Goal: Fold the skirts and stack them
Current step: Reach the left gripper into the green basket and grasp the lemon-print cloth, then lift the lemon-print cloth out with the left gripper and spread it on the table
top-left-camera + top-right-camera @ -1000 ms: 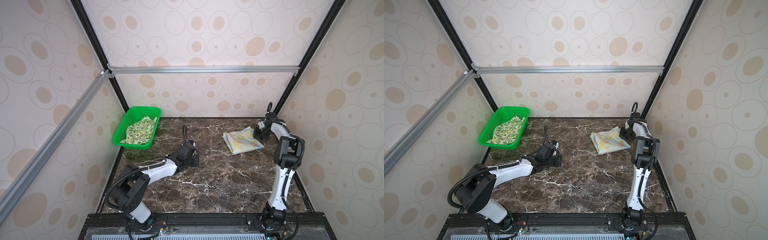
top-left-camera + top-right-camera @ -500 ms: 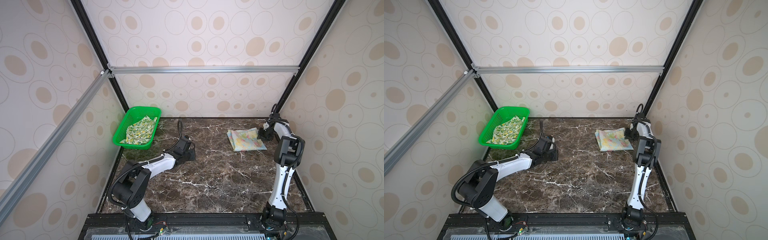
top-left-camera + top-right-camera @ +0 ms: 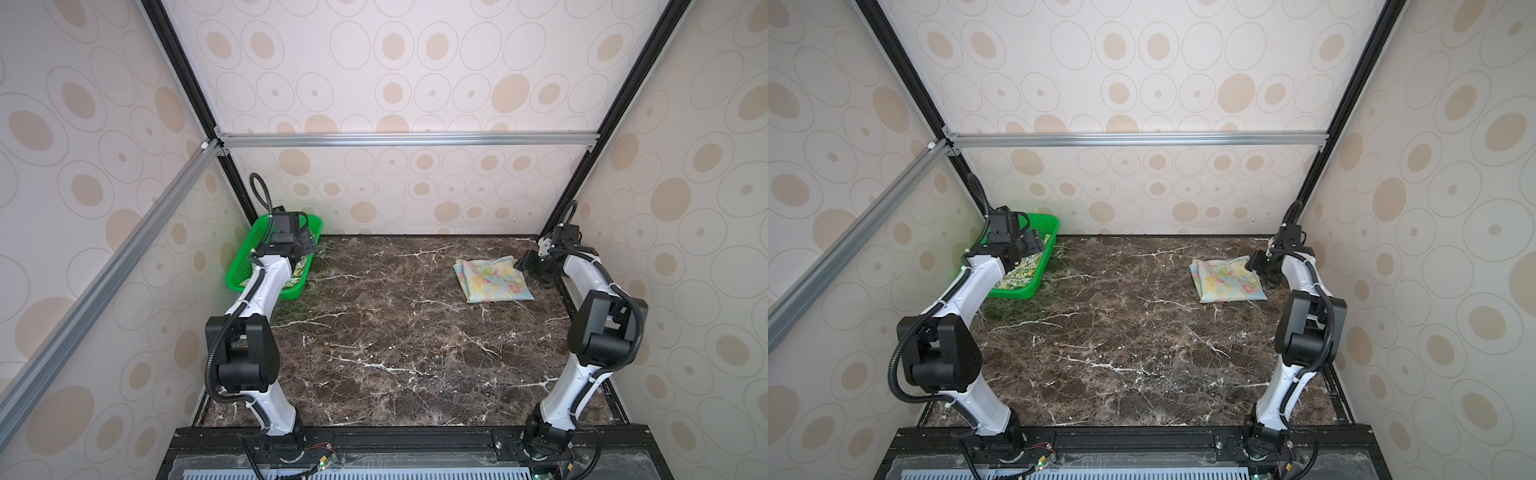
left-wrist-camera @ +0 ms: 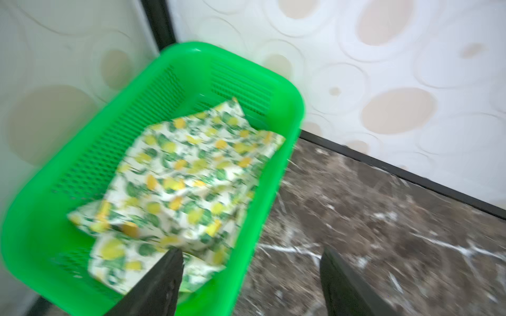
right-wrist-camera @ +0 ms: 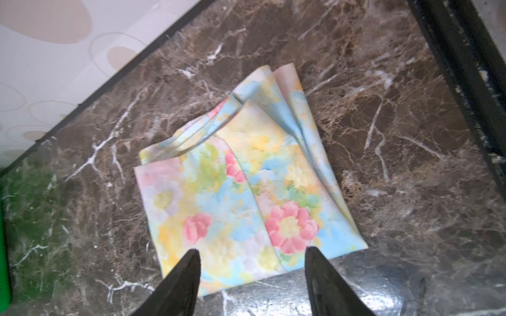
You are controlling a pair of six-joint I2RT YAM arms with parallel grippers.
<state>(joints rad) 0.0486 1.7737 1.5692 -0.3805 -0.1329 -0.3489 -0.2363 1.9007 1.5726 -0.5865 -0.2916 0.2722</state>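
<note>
**Inspector:** Top views first. Where are the skirts lying?

**Assessor:** In both top views the floral skirt (image 3: 492, 278) is lying folded on the marble surface (image 3: 395, 332), far right. It is well apart from the green basket (image 3: 245, 270), which is sitting in the far left corner. The lemon skirt (image 3: 1025, 270) is lying inside that basket, with the left arm (image 3: 976, 282) hiding part of it.

**Inspector:** And the hands?

**Assessor:** The left hand (image 3: 309, 246) is hovering over the right side of the basket. The right hand (image 3: 525, 264) is sitting just beside the floral skirt's far right corner. From here I cannot tell how wide either is standing.

**Inspector:** Left wrist view?

**Assessor:** The picture is blurring. The left hand (image 4: 250, 251) is standing wide, with nothing between its fingers (image 4: 164, 281). One finger is showing over the lemon skirt (image 4: 186, 186), the other over bare surface beside the basket. The skirt is lying in loose, uneven folds on the basket floor.

**Inspector:** Right wrist view?

**Assessor:** The right hand (image 5: 252, 249) is standing apart and gripping nothing. Both tips are showing over one edge of the floral skirt (image 5: 232, 191). I cannot tell whether they are touching the cloth. The skirt is lying flat in a rough rectangle, its layered edges fanning out at one corner.
</note>
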